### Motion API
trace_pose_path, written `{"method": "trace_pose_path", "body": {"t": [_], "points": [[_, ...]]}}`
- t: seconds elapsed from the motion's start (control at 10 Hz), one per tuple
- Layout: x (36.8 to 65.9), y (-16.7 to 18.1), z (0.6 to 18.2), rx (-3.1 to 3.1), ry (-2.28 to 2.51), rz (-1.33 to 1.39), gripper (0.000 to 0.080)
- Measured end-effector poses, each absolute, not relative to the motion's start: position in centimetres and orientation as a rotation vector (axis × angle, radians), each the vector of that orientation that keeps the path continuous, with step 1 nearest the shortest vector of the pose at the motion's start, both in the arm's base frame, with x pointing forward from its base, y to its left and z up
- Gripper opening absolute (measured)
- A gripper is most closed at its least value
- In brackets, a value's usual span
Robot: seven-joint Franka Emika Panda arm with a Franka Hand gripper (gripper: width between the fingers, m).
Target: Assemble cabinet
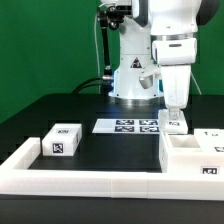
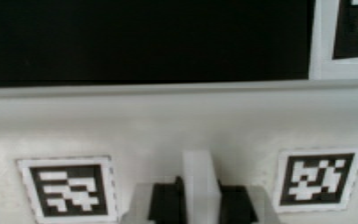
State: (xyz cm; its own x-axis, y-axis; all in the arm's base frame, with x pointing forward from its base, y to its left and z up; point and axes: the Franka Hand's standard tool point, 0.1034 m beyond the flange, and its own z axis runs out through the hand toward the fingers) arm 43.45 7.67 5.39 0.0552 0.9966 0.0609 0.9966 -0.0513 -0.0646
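Wrist view: the fingers (image 2: 160, 203) are seen set narrowly astride a thin upright rib (image 2: 195, 172) of the cabinet (image 2: 87, 130), directly below them, with a square tag (image 2: 66, 188) to either side. Whether the rib is actually pinched cannot be told. In the exterior view the cabinet is found low at the exterior view's right on the black counter (image 1: 60, 110), an open white box built of smaller tagged boxes.

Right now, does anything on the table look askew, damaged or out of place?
Nothing stands out. The cabinet body sits against the rail. The loose small box lies flat, apart from it. The end effector straddles a thin cabinet wall. No damage is visible.
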Motion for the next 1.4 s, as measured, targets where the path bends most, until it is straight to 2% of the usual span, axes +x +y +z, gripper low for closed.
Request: {"method": "trace_pose_path", "body": {"t": [0.5, 0.7, 0.9, 1.0, 1.4], "points": [[44.2, 4.4, 4.7, -2.132, -2.103, -0.14, 0.0062], [44.6, 4.2, 5.5, -2.117, -2.084, -0.196, 0.0062], [44.8, 5.9, 6.5, -2.151, -2.045, -0.217, 0.0062], [44.8, 6.9, 6.6, -2.135, -2.064, -0.223, 0.0062], [44.6, 6.8, 6.1, -2.137, -2.048, -0.226, 0.0062]]}}
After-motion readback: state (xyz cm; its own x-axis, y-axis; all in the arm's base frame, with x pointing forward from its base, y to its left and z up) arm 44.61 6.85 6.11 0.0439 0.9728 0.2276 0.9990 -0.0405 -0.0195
